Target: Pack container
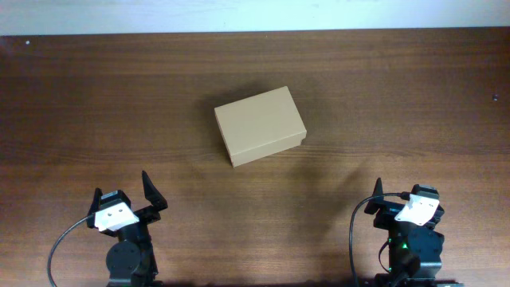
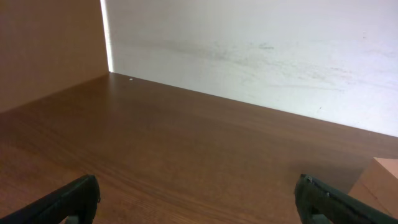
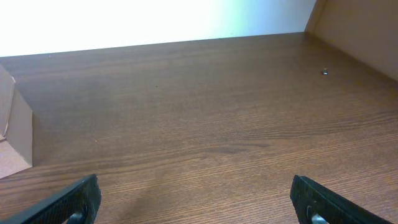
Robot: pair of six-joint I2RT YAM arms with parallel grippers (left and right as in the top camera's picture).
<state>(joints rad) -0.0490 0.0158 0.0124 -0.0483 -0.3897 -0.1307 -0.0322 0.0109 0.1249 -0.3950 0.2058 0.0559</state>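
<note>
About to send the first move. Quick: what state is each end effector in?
Left end effector: open, holding nothing.
Right end effector: open, holding nothing.

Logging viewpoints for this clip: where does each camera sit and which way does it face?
Overhead: above the table, looking down and forward at a slant; container mid-table, left tool and right tool at the near edge.
Left wrist: low, facing forward; own open fingers, container at right.
Right wrist: same; own fingers, container at left.
Shared: all three show the container.
</note>
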